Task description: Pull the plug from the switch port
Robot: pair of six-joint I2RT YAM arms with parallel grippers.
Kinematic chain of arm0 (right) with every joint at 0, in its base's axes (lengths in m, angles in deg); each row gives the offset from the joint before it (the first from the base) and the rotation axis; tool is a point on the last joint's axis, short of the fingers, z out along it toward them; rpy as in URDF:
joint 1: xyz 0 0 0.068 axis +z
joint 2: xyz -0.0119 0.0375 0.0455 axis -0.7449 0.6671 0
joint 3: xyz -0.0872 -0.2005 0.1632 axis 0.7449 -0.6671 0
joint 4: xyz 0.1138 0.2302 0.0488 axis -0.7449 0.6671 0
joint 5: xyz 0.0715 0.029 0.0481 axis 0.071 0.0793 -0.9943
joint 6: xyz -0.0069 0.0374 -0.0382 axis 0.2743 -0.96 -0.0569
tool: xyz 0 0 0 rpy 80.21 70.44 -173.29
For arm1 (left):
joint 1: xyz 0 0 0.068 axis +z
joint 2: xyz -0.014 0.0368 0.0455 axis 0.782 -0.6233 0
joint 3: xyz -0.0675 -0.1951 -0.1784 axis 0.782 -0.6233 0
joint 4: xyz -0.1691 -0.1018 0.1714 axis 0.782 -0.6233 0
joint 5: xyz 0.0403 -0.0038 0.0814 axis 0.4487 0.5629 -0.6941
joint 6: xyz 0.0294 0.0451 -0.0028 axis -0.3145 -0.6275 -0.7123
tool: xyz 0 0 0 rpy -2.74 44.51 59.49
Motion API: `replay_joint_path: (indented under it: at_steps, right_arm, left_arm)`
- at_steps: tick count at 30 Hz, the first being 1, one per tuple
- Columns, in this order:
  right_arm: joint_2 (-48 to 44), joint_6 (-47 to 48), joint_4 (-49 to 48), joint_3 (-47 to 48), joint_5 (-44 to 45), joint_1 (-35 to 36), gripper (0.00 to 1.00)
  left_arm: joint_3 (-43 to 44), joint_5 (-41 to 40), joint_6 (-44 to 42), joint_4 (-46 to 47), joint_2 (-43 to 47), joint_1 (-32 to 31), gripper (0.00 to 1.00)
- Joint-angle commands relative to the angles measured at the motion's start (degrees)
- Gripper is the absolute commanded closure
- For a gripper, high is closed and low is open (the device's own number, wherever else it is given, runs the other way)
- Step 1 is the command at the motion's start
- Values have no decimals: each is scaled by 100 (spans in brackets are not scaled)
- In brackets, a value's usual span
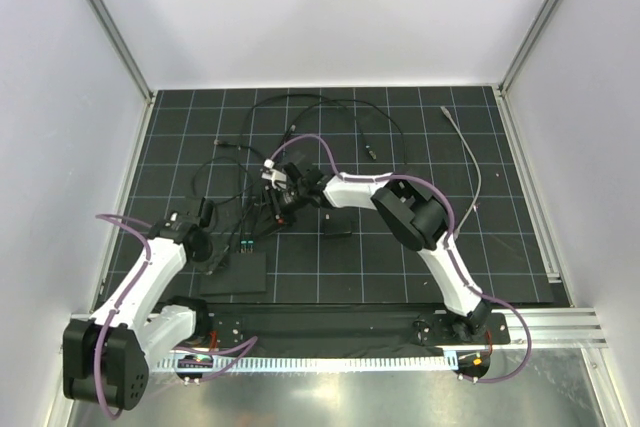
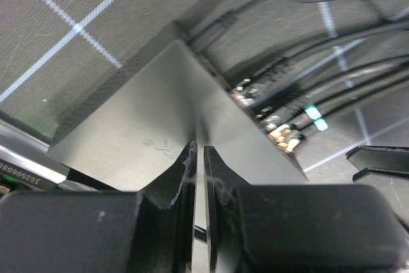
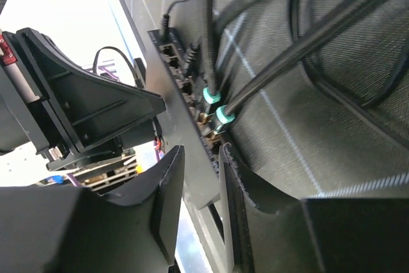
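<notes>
The flat black switch box (image 1: pixel 235 279) lies near the left arm. The sockets of the switch port line its far edge (image 2: pixel 255 97) (image 3: pixel 182 71). Two plugs with teal collars (image 3: pixel 214 105) (image 2: pixel 314 114) (image 1: pixel 245 244) sit in that edge, and a black barrel plug (image 2: pixel 211 27) sits further along. My left gripper (image 2: pixel 199 150) (image 1: pixel 212 257) hovers over the box's top face, its fingers nearly touching and nothing between them. My right gripper (image 3: pixel 201 151) (image 1: pixel 277 205) stands a little short of the port edge, tilted, with a gap between its fingers. The box corner shows beyond that gap.
Black cables (image 1: pixel 300 112) loop across the gridded mat behind the box and run past my right fingers (image 3: pixel 300 36). A smaller black block (image 1: pixel 338 224) lies right of the grippers. A grey cable (image 1: pixel 470 152) trails at the right. White walls enclose the mat.
</notes>
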Motion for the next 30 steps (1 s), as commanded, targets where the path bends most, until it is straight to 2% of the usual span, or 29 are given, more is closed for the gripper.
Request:
replay_joint_path:
  at_steps: [1,20,30]
  right_arm:
    - [98,-207,-440,172,-241,73,66]
    - [599,-453,-853,278,-400,249,63]
    - [766,-682,-1152,260,-470,257,66]
  left_arm:
    - [-85,-92,155,30,-50,-19,88]
    - [-94,-127,164,39,-24,-19,88]
    - [-59,-136,164,-22,46,-19,88]
